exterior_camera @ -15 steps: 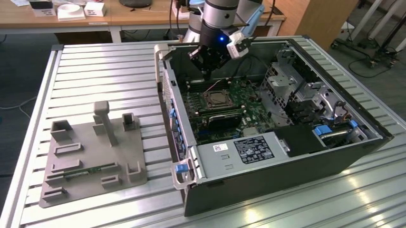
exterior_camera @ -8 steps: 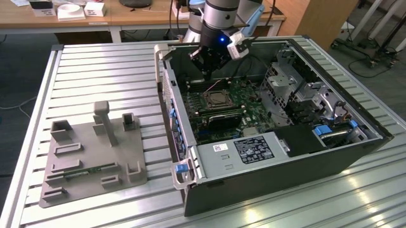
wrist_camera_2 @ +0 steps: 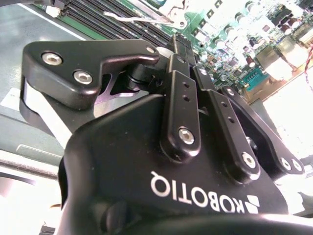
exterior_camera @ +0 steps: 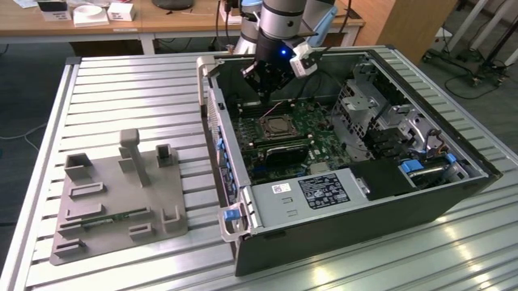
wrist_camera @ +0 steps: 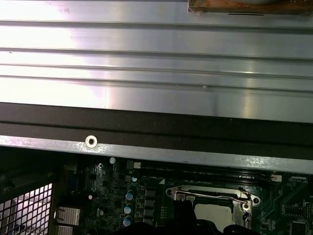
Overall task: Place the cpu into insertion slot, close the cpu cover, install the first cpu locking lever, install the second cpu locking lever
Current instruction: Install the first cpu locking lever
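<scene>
Exterior view: the gripper point(exterior_camera: 271, 90) hovers in the upper middle, with the cpu cover point(exterior_camera: 280, 127) just below it in frame. I cannot tell its grip state.

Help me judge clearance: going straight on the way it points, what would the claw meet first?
Probably the metal frame of the chip socket, or the circuit board right beside it. The claw points down into the open case above them; depth is unclear.
</scene>
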{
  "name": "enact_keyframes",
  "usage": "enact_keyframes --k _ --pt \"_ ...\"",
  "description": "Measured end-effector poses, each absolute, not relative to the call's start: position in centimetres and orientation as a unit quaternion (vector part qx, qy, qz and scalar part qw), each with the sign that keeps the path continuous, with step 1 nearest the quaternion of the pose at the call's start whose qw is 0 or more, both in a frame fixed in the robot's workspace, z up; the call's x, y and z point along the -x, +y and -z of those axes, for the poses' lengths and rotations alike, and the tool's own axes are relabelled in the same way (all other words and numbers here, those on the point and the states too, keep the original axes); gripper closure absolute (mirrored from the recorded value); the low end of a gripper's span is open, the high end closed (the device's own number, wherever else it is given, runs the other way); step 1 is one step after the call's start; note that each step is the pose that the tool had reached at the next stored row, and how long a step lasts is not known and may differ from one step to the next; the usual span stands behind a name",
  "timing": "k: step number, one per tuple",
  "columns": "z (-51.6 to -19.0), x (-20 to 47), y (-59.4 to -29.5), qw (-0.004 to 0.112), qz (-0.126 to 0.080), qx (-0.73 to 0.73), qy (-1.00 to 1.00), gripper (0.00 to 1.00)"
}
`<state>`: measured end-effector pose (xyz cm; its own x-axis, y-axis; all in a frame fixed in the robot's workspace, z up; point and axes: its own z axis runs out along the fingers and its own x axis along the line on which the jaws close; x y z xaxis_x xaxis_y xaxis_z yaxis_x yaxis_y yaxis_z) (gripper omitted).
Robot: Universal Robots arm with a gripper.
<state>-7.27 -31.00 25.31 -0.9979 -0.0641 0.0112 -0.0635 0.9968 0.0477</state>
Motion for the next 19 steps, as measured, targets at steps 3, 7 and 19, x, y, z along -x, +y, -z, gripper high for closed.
enact_keyframes --k 3,7,19 --pt "-25.3 7.3 -31.0 0.006 0.024 -0.032 -0.999 0.9" --pt "-25.3 7.3 -31.0 0.006 0.024 -0.032 -0.999 0.9" --pt "-24.3 6.2 -31.0 0.006 0.024 -0.029 -0.999 0.9"
